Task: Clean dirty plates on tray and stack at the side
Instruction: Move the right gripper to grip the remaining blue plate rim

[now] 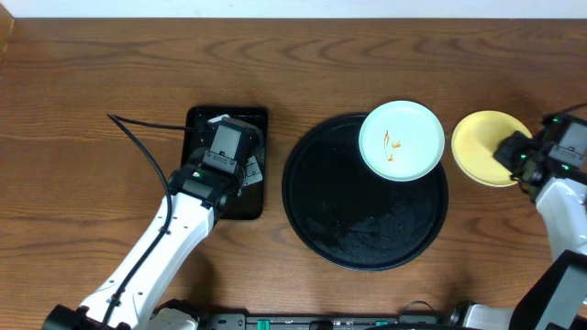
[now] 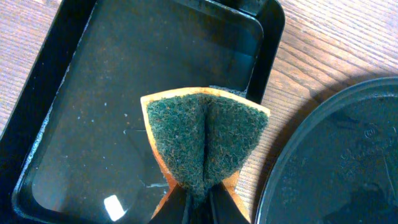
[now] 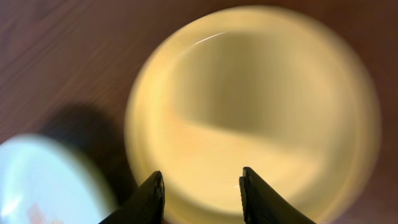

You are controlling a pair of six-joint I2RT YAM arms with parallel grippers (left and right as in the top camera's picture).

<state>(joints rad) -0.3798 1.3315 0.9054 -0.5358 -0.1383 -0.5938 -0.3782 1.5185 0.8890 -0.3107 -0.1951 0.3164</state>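
Directly beneath the right pincer lies the pale yellow plate, hollow side up on the bare wooden table. Being round, it has no long axis to speak of. The pincer's two dark fingers stand spread, with plate showing between them and nothing held. That view is blurred, but the fingertips are still above the plate, not touching it.

To the left of this pincer, just beside the yellow plate with a thin strip of table between them, sits the mint-blue plate. It also faces up and is marked near its middle with small orange-brown sauce squiggles. It rests on the far right part of the round black tray, its edge reaching over the tray's rim.

Well apart, on the other side of the round tray, the left pincer is clenched on a sponge. The sponge is pinched into a fold, green scouring face outward and orange edge showing, and the crease runs straight away from the fingers. Below the sponge lies a smaller rectangular black tray, and the round tray's rim shows just to this pincer's right.
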